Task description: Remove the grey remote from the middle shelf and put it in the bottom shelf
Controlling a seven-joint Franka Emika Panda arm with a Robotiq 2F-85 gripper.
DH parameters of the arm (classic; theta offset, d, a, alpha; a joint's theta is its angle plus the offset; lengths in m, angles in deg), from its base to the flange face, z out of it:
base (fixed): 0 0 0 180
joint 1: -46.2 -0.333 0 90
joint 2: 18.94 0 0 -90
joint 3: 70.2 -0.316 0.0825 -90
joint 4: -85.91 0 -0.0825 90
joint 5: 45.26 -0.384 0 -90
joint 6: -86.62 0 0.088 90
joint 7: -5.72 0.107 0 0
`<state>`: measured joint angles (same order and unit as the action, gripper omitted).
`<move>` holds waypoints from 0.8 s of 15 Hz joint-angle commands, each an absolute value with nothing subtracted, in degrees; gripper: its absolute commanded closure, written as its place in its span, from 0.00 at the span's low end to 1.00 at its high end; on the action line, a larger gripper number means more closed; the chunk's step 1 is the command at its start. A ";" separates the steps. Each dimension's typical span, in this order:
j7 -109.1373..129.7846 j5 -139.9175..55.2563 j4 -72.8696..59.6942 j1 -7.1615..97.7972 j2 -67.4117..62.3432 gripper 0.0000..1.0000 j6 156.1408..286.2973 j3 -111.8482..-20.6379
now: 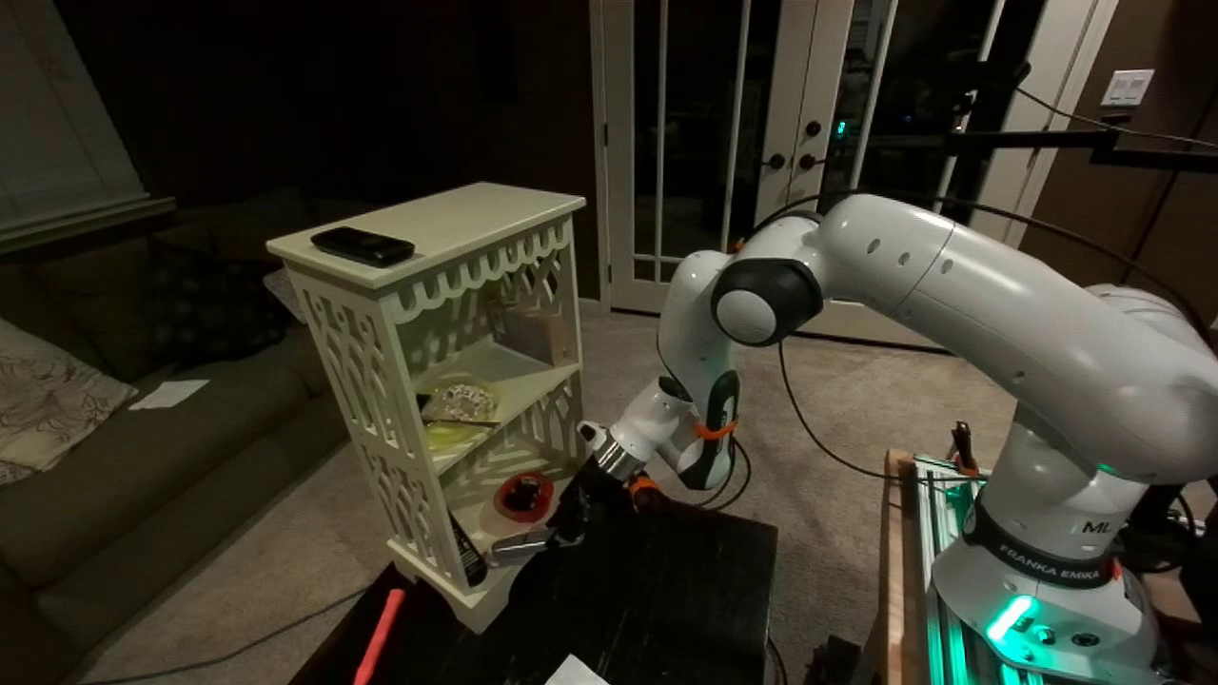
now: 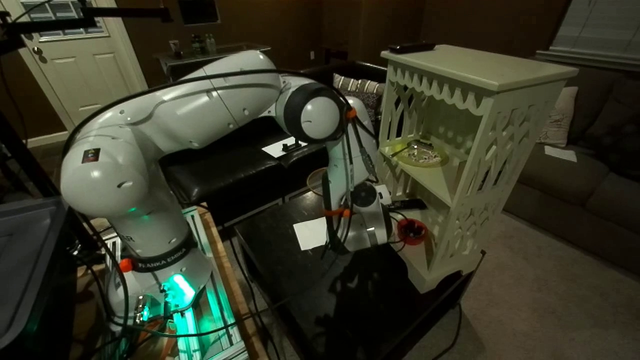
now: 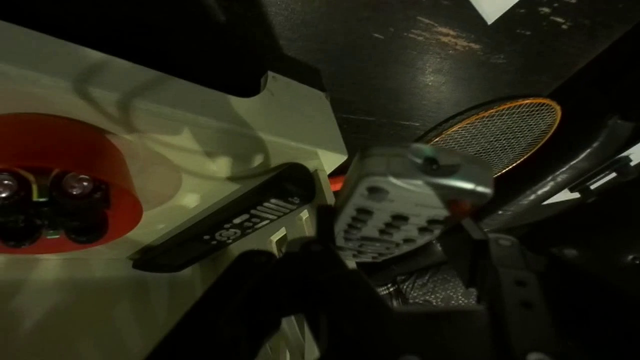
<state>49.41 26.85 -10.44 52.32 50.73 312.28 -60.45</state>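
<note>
Wrist view, gripper [image 3: 395, 225]: right of centre, pinching the grey remote [image 3: 385, 202] from both sides, so I have my grasp.
Wrist view, grey remote: button face towards me; what lies directly under it I can't make out.
Wrist view, bottom shelf [image 3: 170, 215]: fills much of the left half, bearing a red bowl [image 3: 65, 137] at the left edge and a black remote [image 3: 230, 222] set slantwise near the middle; that one isn't my target.
In an exterior view, middle shelf [image 1: 523, 381]: left of centre, a yellow-green plate [image 1: 445, 437] on it; the grey remote is off this tier, so I count the removal as done.
Same view, grey remote: low, left of centre, in the gripper's hold, overlapping the front of the bottom shelf; resting or hovering, I can't judge, so I won't call it placed.
In an exterior view, robot wrist [image 2: 362, 232]: right of centre, hiding the gripper and the grey remote, so this angle settles nothing for me.
Same view, bottom shelf: lower right of centre, red bowl and black remote both showing. Left to do, in my judgement: bring the grey remote fully inside, set it down without knocking either, let go, draw back.
</note>
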 commanded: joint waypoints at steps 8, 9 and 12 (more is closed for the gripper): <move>50.41 27.13 -10.09 52.41 51.07 0.69 311.98 -60.91; 46.95 22.05 -9.87 52.08 51.75 0.69 310.85 -61.22; 37.50 13.02 -8.88 55.65 53.50 0.69 307.64 -67.00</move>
